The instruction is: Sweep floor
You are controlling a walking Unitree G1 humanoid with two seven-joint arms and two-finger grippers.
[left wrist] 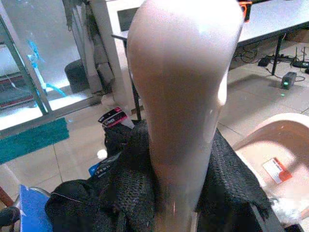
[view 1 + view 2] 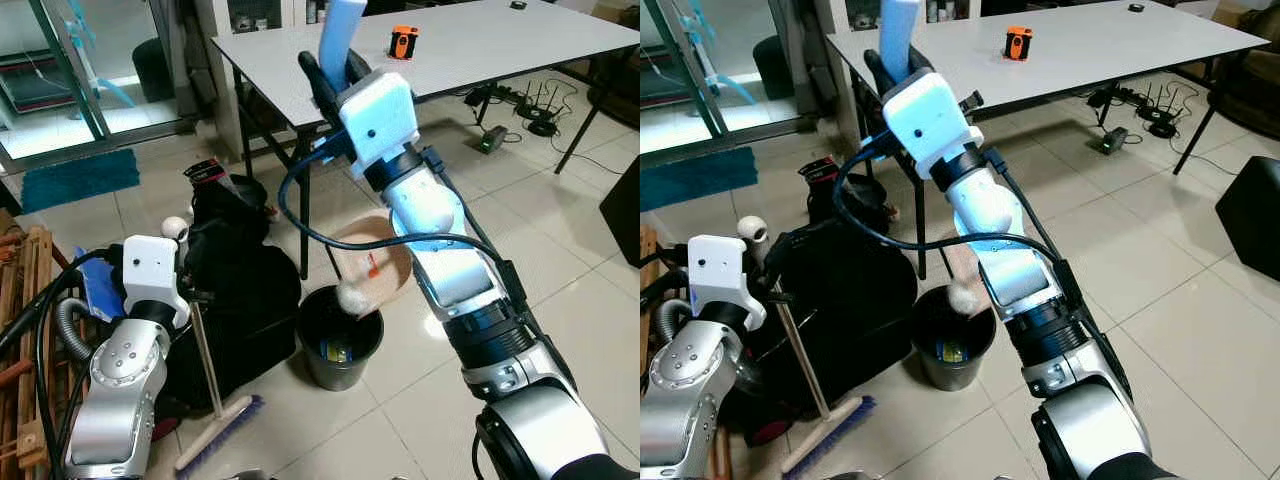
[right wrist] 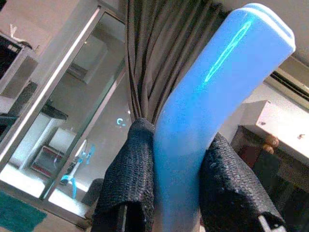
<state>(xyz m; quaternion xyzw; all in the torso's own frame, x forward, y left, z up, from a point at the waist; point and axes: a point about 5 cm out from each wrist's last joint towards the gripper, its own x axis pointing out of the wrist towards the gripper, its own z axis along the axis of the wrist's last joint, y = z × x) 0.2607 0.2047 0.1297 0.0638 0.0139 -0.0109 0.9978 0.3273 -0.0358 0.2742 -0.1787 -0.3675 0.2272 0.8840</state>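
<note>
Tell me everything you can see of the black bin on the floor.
The black bin is a round, plastic-looking bucket. It stands upright and open on the tiled floor, between the black bag and the pink dustpan, whose edge reaches its rim. A pale crumpled wad sits at the rim, and a yellow and blue scrap lies inside.

From my feed, the blue handle (image 3: 212,116) is glossy smooth plastic, clamped between fingers (image 3: 133,179) with a rough black woven covering. The broom handle (image 1: 186,96) is shiny pale plastic too. The floor (image 2: 560,240) is smooth, slightly reflective tile; the bin (image 2: 340,340) looks like matt black plastic.
</note>
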